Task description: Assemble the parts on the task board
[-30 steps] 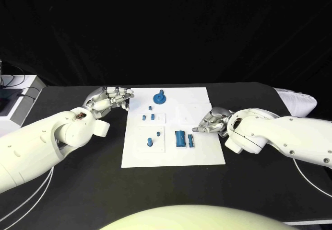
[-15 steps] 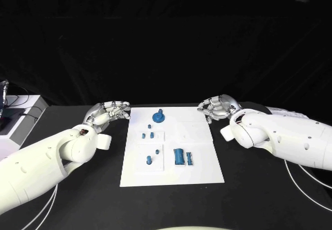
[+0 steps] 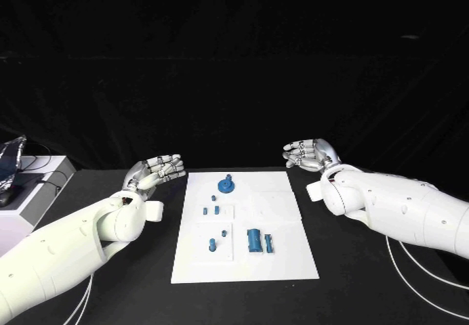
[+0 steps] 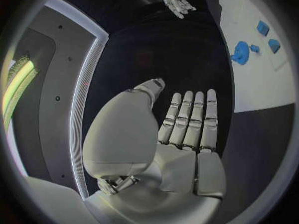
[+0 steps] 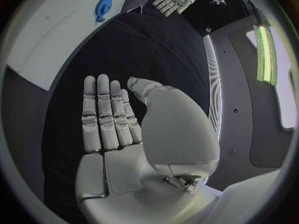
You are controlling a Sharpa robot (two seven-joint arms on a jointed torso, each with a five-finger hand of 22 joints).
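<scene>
While parts point(image 3: 255, 240) seemingly lie untouched, left hand point(image 3: 154, 172) and right hand point(image 3: 310, 154) spread flat, empty.

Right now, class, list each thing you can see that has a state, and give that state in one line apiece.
left hand: open, fingers straight, holding nothing, beside the board's far left corner.
right hand: open, empty, beyond the board's far right corner.
task board: flat on the black table, untouched.
round blue part: on the board's far end.
small blue parts: on the board's middle, apart.
long blue part: lying on the board's near half.
</scene>
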